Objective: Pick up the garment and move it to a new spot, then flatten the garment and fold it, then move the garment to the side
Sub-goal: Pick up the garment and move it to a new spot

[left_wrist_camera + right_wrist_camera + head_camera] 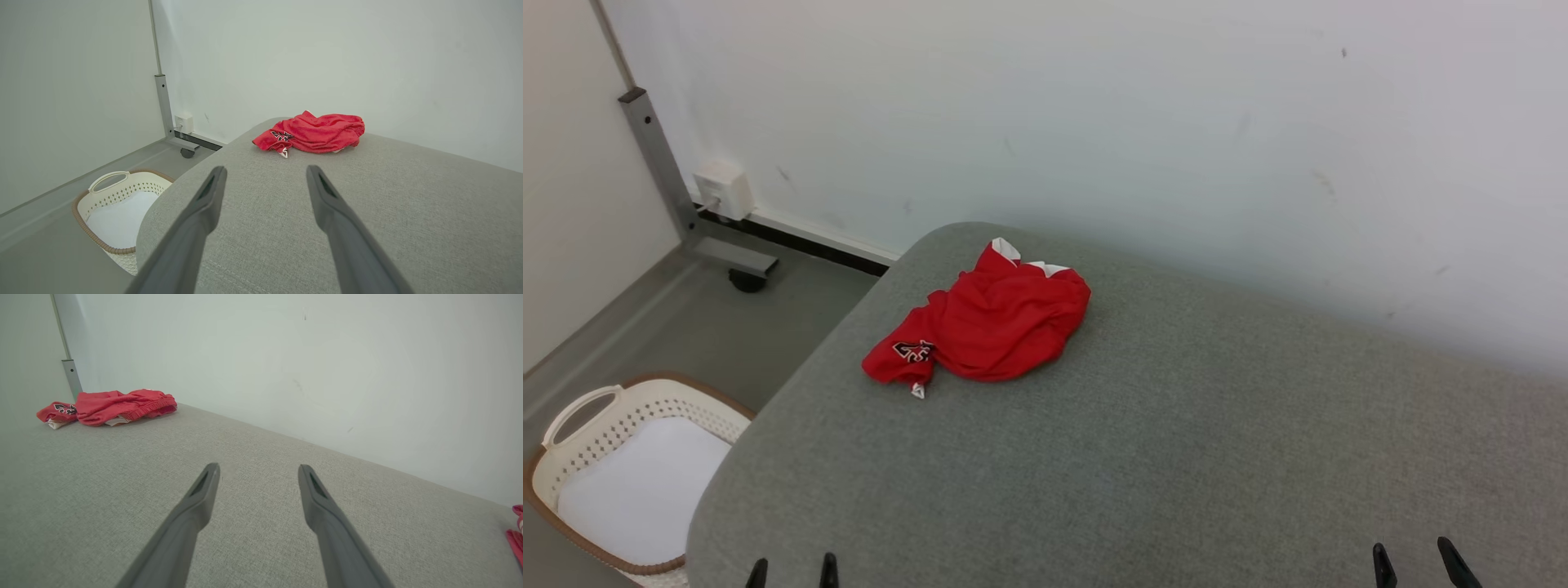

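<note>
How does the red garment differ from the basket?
The garment is red and crumpled; the basket is cream and perforated. The garment lies on the grey cushion; the basket stands on the floor beside it. Both sit toward the robot's left.

You have one red garment on one grey padded surface. A second bit of red cloth sits at the right edge of the right wrist view, too cut off to identify. Count one white laundry basket, one metal post and one white wall box. There are two hands, the left hand and the right hand, with two fingers each.
</note>
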You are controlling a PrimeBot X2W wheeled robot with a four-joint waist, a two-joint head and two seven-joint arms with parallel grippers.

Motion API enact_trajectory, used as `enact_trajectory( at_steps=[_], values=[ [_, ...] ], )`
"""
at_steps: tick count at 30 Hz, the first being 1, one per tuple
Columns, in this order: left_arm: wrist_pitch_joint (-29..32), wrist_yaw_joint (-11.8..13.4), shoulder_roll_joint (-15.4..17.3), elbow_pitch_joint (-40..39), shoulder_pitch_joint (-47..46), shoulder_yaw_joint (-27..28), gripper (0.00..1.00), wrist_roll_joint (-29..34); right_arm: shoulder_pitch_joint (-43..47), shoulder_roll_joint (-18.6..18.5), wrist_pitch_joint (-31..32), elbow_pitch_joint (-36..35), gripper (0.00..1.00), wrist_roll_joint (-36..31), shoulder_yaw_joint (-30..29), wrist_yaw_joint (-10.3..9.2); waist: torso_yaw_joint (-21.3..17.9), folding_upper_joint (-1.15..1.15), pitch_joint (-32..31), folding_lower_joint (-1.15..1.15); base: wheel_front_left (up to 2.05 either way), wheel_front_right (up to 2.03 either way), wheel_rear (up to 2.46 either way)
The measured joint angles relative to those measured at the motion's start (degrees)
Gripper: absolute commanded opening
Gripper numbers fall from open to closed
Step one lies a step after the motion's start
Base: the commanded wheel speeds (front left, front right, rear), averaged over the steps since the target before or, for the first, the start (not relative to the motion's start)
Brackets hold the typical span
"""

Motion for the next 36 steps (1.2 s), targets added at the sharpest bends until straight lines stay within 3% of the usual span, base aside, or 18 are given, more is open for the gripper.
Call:
enact_trajectory(
  at_steps=[4, 12, 15, 20, 26, 31, 36],
  values=[
    [0.00, -1.09, -0.01, -0.52, -0.50, 0.37, 1.00, -0.19, -0.15, 0.01, 0.01, -0.01, 1.00, 0.00, 0.67, 0.00, 0.01, 0.00, 0.14, 0.00, 0.00, 0.00, 0.00],
    [0.00, -6.83, 2.05, 1.71, -9.80, 0.80, 1.00, -2.82, -1.49, 0.02, 0.01, -0.43, 1.00, -2.30, 0.07, -0.01, -2.86, 0.00, 4.39, 0.00, 0.00, 0.00, 0.00],
    [0.01, -8.17, 5.25, 5.49, -17.10, -4.30, 1.00, -6.49, -4.61, 0.03, 0.00, -1.75, 1.00, -4.79, -0.79, 0.00, -3.69, 0.00, 8.29, 0.01, 0.00, 0.00, 0.00],
    [0.00, -8.51, 14.18, 10.61, -32.82, -16.34, 1.00, -16.48, -10.56, -0.20, 0.00, -4.16, 1.00, -7.83, -2.40, 0.00, -4.94, 0.00, 16.69, 0.02, 0.00, 0.00, 0.00],
    [0.12, -8.53, 20.00, 15.84, -49.14, -22.38, 1.00, -26.01, -16.47, -0.94, 0.01, -7.34, 1.00, -8.67, -4.31, -0.01, -6.53, 0.00, 27.26, 0.03, 0.00, 0.00, 0.00],
    [1.59, -8.53, 23.27, 24.23, -59.64, -26.53, 1.00, -30.51, -19.67, -1.58, -0.18, -10.31, 1.00, -9.02, -5.14, 0.00, -8.08, 0.00, 34.77, 0.03, 0.00, 0.00, 0.00],
    [4.63, -8.53, 23.60, 34.68, -67.31, -31.08, 1.00, -31.77, -21.55, -1.93, -0.52, -13.28, 1.00, -9.00, -5.20, 0.09, -9.95, -0.01, 39.93, 0.01, 0.00, 0.00, 0.00]
  ],
)
